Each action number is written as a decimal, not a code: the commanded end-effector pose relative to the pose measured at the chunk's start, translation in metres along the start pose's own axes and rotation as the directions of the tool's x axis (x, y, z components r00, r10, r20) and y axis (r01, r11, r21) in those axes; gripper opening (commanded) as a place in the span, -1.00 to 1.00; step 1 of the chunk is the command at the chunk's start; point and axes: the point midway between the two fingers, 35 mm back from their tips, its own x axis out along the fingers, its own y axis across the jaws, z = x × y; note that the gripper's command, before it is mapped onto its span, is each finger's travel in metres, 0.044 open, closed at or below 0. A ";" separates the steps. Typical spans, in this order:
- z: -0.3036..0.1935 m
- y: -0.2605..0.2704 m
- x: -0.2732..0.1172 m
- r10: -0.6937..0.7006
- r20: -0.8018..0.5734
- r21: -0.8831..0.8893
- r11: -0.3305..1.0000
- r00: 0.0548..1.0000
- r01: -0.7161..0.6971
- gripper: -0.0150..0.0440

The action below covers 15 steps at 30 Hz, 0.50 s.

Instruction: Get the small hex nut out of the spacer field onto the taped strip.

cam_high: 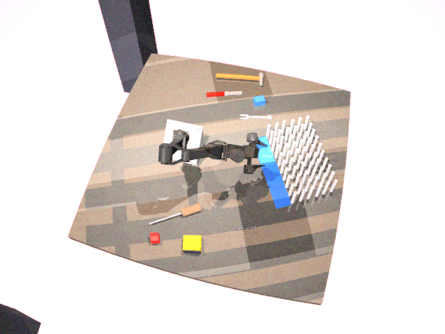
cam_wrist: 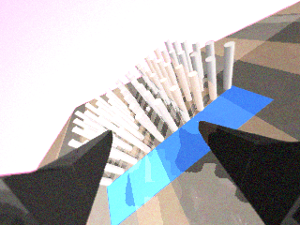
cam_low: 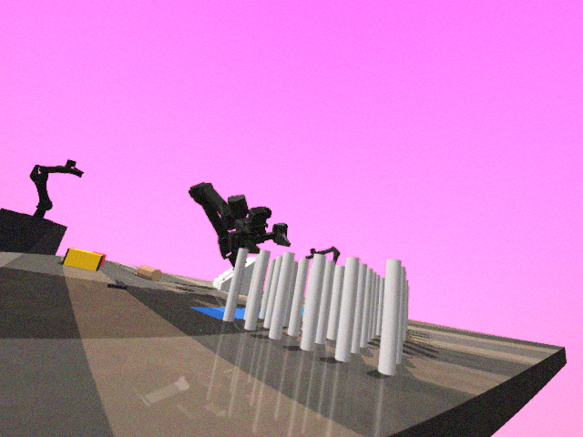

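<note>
White metal spacers (cam_high: 293, 197) (cam_low: 345, 310) (cam_wrist: 228, 66) stand upright in rows. The blue taped strip (cam_high: 278, 192) (cam_low: 207, 312) (cam_wrist: 234, 107) lies along their front, with no nut visible on it. The nut cannot be made out among the spacers. My gripper (cam_high: 265, 155) (cam_wrist: 156, 129) is open and empty, above the strip and facing the spacers. A thin dark tool (cam_high: 246, 228) (cam_low: 117, 286) lies on the table away from the field. A silver fork-ended tool (cam_high: 256, 116) lies near the field's far corner. A screwdriver (cam_high: 191, 209) (cam_low: 148, 272) has a wooden handle.
A hammer (cam_high: 237, 76), a red-handled tool (cam_high: 215, 94) and a light blue block (cam_high: 259, 101) lie on the far side. A yellow block (cam_high: 192, 243) (cam_low: 82, 259) and a red block (cam_high: 154, 238) lie past the screwdriver. The arm's white base (cam_high: 195, 134) stands behind the strip.
</note>
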 end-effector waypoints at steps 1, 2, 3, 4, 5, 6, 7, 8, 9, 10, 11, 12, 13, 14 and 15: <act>-0.004 -0.023 -0.006 -0.085 -0.085 -0.057 0.995 0.993 0.081 1.00; -0.006 -0.033 -0.011 -0.122 -0.125 -0.085 0.990 0.985 0.111 1.00; -0.008 -0.043 -0.016 -0.157 -0.165 -0.115 0.984 0.974 0.139 1.00; -0.011 -0.053 -0.022 -0.193 -0.205 -0.147 0.975 0.960 0.164 1.00; -0.013 -0.063 -0.029 -0.227 -0.244 -0.180 0.966 0.943 0.186 1.00; -0.015 -0.073 -0.036 -0.261 -0.282 -0.215 0.955 0.923 0.204 1.00; -0.017 -0.082 -0.045 -0.294 -0.319 -0.250 0.943 0.901 0.219 1.00; -0.019 -0.091 -0.054 -0.326 -0.354 -0.286 0.930 0.876 0.230 1.00; -0.021 -0.100 -0.064 -0.357 -0.388 -0.323 0.916 0.849 0.238 1.00; -0.023 -0.109 -0.074 -0.387 -0.420 -0.358 0.902 0.821 0.242 1.00; -0.024 -0.113 -0.079 -0.401 -0.435 -0.376 0.894 0.806 0.242 1.00; -0.024 -0.117 -0.085 -0.415 -0.449 -0.393 0.887 0.791 0.242 1.00; -0.025 -0.121 -0.090 -0.429 -0.464 -0.411 0.879 0.775 0.241 1.00; -0.026 -0.125 -0.096 -0.443 -0.478 -0.428 0.872 0.759 0.239 1.00; -0.027 -0.129 -0.102 -0.456 -0.491 -0.445 0.864 0.742 0.236 1.00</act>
